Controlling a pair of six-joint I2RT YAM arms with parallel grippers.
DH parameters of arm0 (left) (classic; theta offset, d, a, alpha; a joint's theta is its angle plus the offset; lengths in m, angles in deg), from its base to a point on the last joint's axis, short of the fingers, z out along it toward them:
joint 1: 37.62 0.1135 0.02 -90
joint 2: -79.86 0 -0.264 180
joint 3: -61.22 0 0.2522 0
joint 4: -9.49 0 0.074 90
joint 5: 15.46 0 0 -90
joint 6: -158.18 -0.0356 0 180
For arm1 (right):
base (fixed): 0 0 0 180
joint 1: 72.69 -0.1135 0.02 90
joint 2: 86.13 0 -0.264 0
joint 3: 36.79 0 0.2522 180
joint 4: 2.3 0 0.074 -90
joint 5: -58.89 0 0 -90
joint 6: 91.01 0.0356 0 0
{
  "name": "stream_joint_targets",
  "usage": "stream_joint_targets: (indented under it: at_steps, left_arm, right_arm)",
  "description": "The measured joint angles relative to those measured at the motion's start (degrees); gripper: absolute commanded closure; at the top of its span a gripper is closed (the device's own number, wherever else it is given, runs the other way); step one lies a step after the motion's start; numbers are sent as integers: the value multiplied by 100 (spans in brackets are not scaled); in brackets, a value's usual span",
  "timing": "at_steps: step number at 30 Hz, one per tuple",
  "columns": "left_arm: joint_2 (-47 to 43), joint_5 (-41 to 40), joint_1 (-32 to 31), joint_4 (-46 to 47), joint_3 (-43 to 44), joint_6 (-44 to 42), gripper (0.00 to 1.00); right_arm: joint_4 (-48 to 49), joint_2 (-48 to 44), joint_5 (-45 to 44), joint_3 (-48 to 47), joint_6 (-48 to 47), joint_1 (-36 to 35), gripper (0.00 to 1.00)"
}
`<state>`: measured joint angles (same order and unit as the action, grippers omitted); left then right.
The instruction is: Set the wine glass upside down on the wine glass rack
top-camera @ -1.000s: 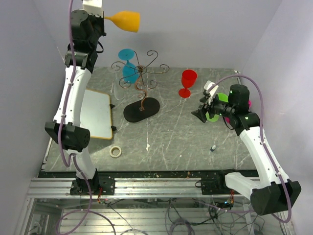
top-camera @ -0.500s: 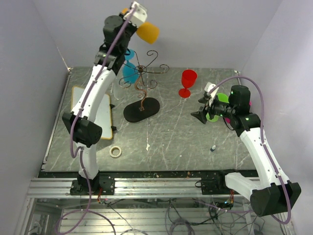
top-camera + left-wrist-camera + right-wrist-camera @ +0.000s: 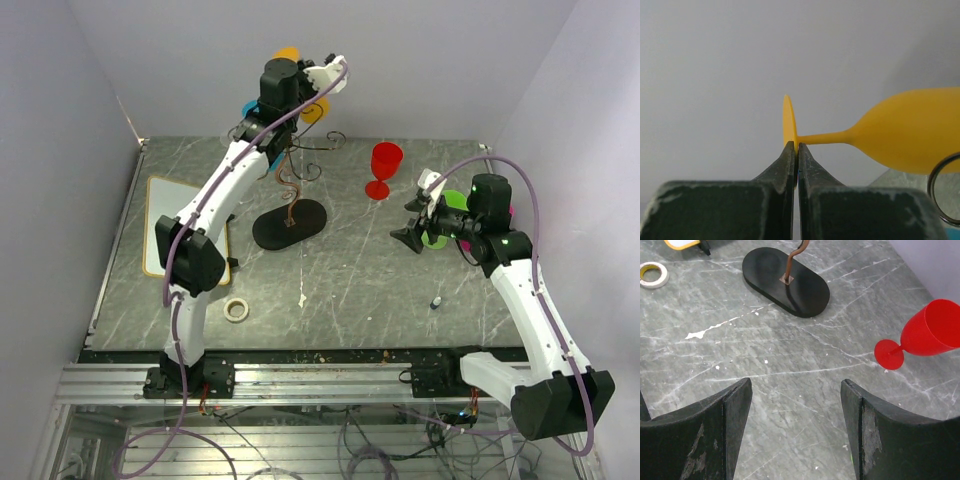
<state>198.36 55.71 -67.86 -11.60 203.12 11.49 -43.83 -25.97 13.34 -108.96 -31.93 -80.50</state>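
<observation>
Left gripper is pinched tight on the foot rim of the yellow wine glass. The glass is up at the scroll arms of the wine glass rack, bowl beside one loop. Touching or not, I can't tell, since the arm blocks it. Right gripper has its jaws apart and empty, well right of the rack. Red glass stands upright, right of the rack.

White-shelled arms, black joints (lilac cables trailing), scuffed dark claw fingers.
</observation>
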Motion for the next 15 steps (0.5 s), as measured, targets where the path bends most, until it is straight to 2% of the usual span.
stream_joint_targets:
  at_steps: [15]
  left_arm:
    - [-428, 214, -170, -568, -597, -570, 93]
  right_arm:
    - [-129, 44, 20, 0, -190, -7, 29]
